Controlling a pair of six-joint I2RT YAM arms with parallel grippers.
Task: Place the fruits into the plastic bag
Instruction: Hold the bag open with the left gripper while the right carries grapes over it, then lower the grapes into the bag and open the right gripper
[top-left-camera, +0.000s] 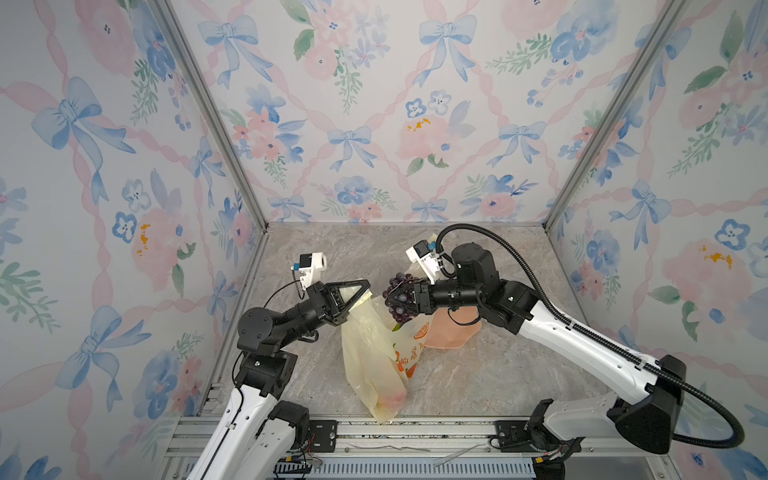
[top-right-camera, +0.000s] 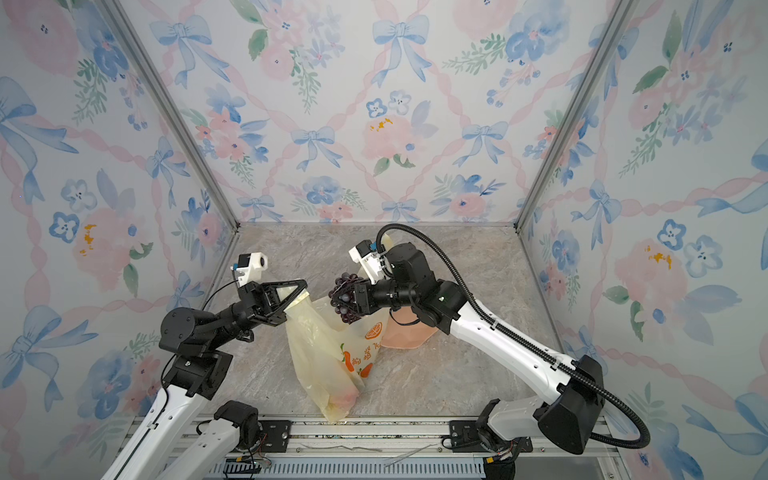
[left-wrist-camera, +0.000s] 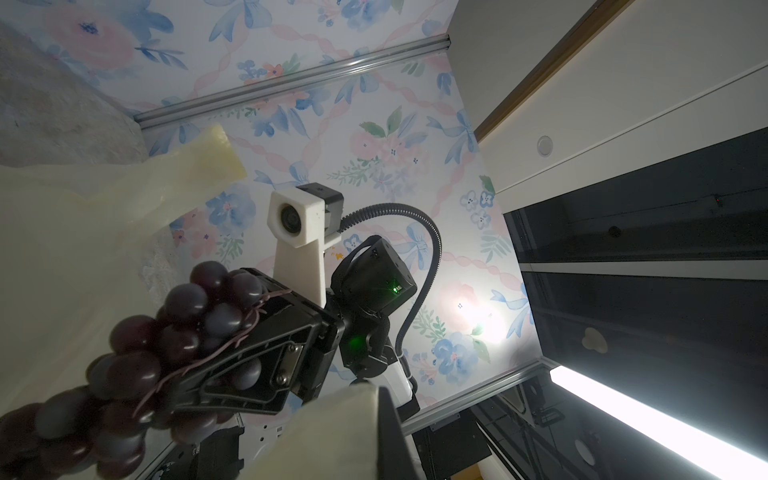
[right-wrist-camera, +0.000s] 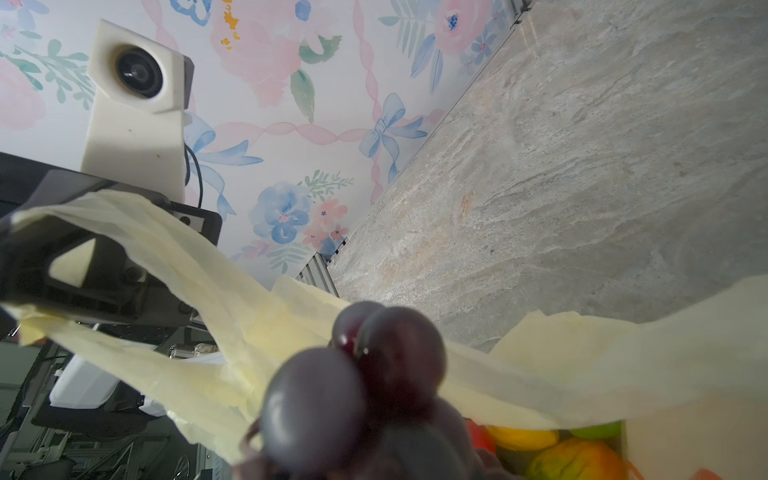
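Bearing an orange-slice print (top-left-camera: 419, 331) and a line of orange characters (top-left-camera: 409, 353) too small to read, the plastic bag (top-left-camera: 370, 361) lies on the table (top-left-camera: 498, 374) in both top views, running from the centre toward 6 o'clock. The left arm reaches in from 7 o'clock with its elbow bent. The left claw (top-left-camera: 365, 291) is pressed together on one bag handle, holding it up at the bag's 12 o'clock end. The right arm comes from 4 o'clock, its wrist level and pointing toward 9 o'clock. The right claw (top-left-camera: 392, 299) pinches the grape bunch (top-left-camera: 400, 318) over the bag's raised mouth, just beside the left claw. The pink dish (top-left-camera: 449, 336) sits under the right wrist. In the right wrist view, a lemon (right-wrist-camera: 521, 438), a lime (right-wrist-camera: 596, 430) and a mango (right-wrist-camera: 577, 461) lie inside the bag.
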